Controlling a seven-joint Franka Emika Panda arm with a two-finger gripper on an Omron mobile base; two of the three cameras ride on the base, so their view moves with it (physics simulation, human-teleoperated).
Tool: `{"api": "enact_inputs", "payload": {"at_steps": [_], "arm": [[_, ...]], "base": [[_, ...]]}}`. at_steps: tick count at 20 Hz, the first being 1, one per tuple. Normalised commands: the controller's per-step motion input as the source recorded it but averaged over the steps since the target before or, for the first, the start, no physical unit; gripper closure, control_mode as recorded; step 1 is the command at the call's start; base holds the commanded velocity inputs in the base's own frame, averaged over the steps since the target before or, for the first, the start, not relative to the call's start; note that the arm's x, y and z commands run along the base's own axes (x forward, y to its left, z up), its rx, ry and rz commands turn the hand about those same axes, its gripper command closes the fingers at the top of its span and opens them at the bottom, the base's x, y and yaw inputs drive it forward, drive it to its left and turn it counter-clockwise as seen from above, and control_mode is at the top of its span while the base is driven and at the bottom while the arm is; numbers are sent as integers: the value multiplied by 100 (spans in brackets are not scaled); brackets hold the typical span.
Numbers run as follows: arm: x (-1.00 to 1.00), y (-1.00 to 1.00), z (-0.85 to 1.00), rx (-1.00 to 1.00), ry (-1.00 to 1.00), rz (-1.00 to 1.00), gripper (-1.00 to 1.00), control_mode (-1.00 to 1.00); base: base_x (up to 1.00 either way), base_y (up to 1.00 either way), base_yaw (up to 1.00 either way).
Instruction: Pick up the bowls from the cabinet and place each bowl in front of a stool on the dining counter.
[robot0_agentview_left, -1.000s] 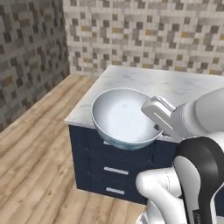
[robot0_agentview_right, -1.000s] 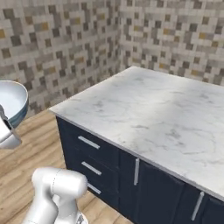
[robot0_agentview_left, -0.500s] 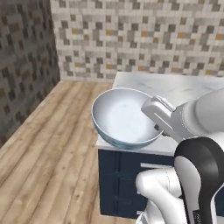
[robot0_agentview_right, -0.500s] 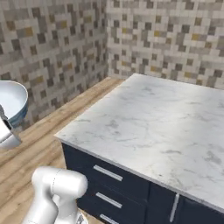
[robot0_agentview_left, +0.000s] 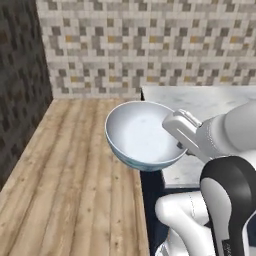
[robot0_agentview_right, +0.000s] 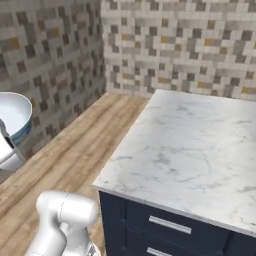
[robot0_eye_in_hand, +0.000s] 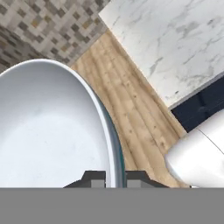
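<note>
A glossy white bowl (robot0_agentview_left: 142, 135) with a blue-teal outside hangs in the air over the wooden floor, just off the corner of the dining counter (robot0_agentview_left: 210, 102). My gripper (robot0_agentview_left: 181, 146) is shut on the bowl's right rim. In the right base view the bowl (robot0_agentview_right: 14, 117) sits at the far left edge with the gripper (robot0_agentview_right: 5, 142) under it, well apart from the marble counter (robot0_agentview_right: 200, 145). The hand view looks along the rim: the bowl (robot0_eye_in_hand: 48, 127) lies to the left, and the gripper (robot0_eye_in_hand: 116, 178) pinches its wall, one finger inside and one outside.
Wooden plank floor (robot0_agentview_left: 75, 165) spreads to the left and ahead. Mosaic-tiled walls (robot0_agentview_left: 150, 45) close the far side and the left. The counter's navy base with drawers and silver handles (robot0_agentview_right: 170, 225) faces me on the right.
The whole picture has shifted, so the base has moved: the counter now lies more to the right and the far wall is nearer. The bowl stays in my grip, unchanged relative to the arm.
</note>
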Motion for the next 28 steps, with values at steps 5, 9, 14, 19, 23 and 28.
{"api": "enact_inputs", "payload": {"at_steps": [5, 9, 14, 19, 23, 28], "arm": [[0, 0, 0, 0, 0, 0, 100, 100], [0, 0, 0, 0, 0, 0, 100, 100], [0, 0, 0, 0, 0, 0, 100, 100], [0, 0, 0, 0, 0, 0, 100, 100], [0, 0, 0, 0, 0, 0, 100, 100], [0, 0, 0, 0, 0, 0, 100, 100]], "base": [[72, 100, -41], [93, 100, -44], [100, 100, -44], [30, 100, -29], [30, 100, -12], [100, 99, -37]]}}
